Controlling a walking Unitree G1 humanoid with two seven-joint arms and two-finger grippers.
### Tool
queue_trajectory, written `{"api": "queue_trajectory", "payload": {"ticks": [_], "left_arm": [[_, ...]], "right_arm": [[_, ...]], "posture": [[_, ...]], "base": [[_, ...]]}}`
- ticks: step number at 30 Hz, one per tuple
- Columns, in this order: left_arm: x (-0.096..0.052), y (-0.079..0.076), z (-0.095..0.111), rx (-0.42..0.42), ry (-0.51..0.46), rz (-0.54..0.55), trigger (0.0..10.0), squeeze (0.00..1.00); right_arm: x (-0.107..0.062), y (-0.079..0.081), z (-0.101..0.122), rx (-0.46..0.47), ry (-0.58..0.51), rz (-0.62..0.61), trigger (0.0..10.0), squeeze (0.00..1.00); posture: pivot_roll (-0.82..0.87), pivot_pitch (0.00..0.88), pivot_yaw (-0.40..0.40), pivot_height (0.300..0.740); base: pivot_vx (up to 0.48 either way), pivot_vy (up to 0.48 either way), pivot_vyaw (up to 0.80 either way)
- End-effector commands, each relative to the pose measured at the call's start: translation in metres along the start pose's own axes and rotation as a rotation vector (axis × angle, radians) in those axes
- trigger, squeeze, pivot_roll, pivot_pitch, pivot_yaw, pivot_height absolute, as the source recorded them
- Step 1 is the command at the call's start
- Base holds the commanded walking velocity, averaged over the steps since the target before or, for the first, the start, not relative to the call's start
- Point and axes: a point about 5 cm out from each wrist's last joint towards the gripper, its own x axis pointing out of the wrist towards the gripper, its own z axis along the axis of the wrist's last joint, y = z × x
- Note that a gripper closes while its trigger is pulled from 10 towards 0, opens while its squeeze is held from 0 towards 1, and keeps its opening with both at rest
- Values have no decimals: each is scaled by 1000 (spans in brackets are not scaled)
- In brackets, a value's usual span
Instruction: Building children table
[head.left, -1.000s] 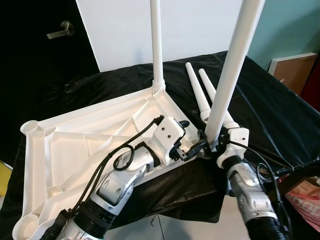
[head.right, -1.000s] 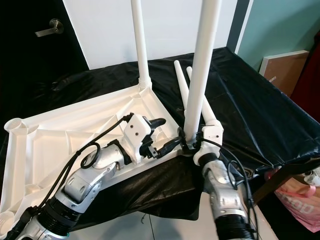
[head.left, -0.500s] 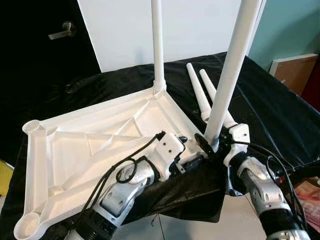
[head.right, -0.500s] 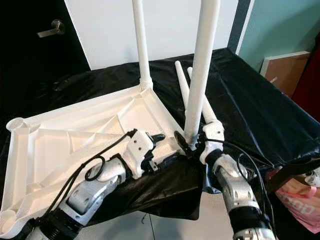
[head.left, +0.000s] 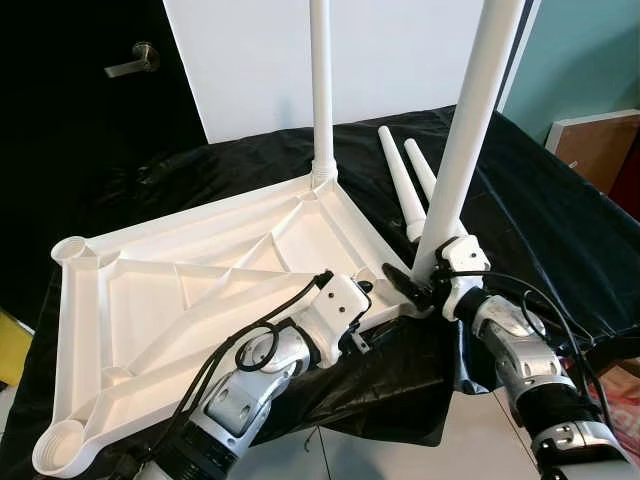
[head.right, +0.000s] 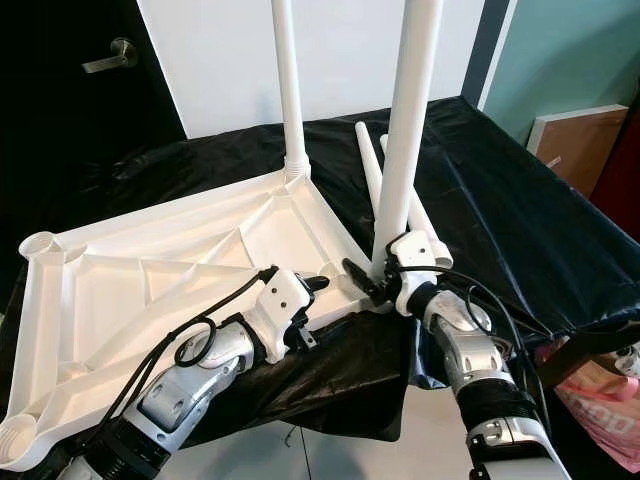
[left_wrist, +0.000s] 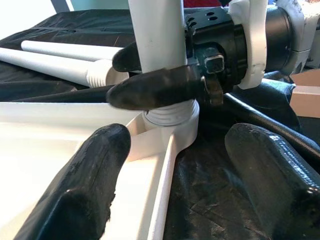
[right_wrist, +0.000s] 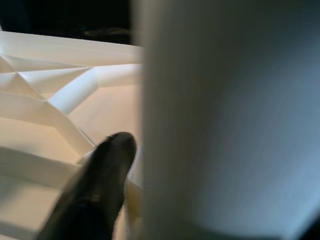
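A white tabletop (head.left: 180, 290) lies upside down on a black-covered table (head.left: 545, 225). One white leg (head.left: 322, 100) stands in its far corner socket. A second leg (head.left: 458, 150) stands upright at the near right corner socket (left_wrist: 170, 120), and my right gripper (head.left: 420, 283) is open around its base. One right finger (left_wrist: 155, 87) crosses the leg in the left wrist view. My left gripper (head.left: 368, 305) rests at the tabletop's near edge beside that socket, open, its fingers (left_wrist: 85, 190) apart with the tabletop's rim between them. Two loose legs (head.left: 402, 195) lie on the cloth behind.
A dark door with a lever handle (head.left: 130, 65) is at the back left beside a white wall. A wooden board (head.left: 600, 140) leans at the right. A pink bag (head.left: 628, 400) sits on the floor by the table's near right corner.
My right forearm has swung out to the right with its fingers open around the leg's base. The left gripper has drawn back slightly from the socket. The camera has shifted a little.
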Motion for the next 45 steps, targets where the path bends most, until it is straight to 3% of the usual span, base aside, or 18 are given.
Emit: {"api": "queue_trajectory", "payload": {"ticks": [1, 8, 9, 14, 17, 22, 23, 24, 26, 31, 45], "left_arm": [[1, -1, -2, 22, 12, -48, 10000, 0], [0, 0, -3, 36, 18, -43, 10000, 0], [0, 0, -3, 37, 18, -40, 10000, 0], [0, 3, -3, 32, 19, -17, 10000, 0], [-1, 5, -4, 15, 20, 5, 10000, 0], [-1, 6, -5, 10, 25, 16, 10000, 0], [-1, 7, -6, 12, 30, 26, 10000, 0], [-1, 7, -6, 12, 30, 26, 10000, 0], [-2, 9, -6, 11, 31, 41, 10000, 0], [-2, 11, -5, 12, 28, 51, 10000, 0], [-3, 13, -5, 22, 31, 41, 10000, 0]], "right_arm": [[1, 3, -4, 7, 15, 12, 0, 0], [-6, 5, -17, 80, 20, -53, 0, 0], [-8, 7, -20, 100, 20, -74, 10000, 0], [-9, 12, -24, 138, 22, -125, 10000, 0], [-9, 15, -31, 129, 80, -253, 10000, 0], [-9, 18, -35, 167, 98, -352, 10000, 0], [-10, 19, -37, 189, 113, -435, 10000, 0], [-10, 19, -37, 189, 113, -435, 10000, 0], [-11, 25, -40, 220, 129, -607, 10000, 0], [-8, 35, -41, 267, 132, -748, 10000, 0], [2, 53, -30, 285, 83, -679, 10000, 0]], "posture": [[-162, 3, 39, 740], [-159, 4, 39, 740], [-157, 3, 36, 740], [-155, 5, 31, 740], [-155, 9, 20, 740], [-156, 11, 17, 740], [-153, 11, 14, 740], [-153, 11, 14, 740], [-147, 8, 7, 740], [-141, 4, 7, 740], [-147, 0, 19, 740]], "base": [[0, 0, 0], [0, 0, 0], [0, 0, 0], [0, 0, 0], [0, 0, 0], [0, 0, 0], [0, 0, 0], [0, 0, 0], [0, 0, 0], [0, 0, 0], [0, 0, 0]]}}
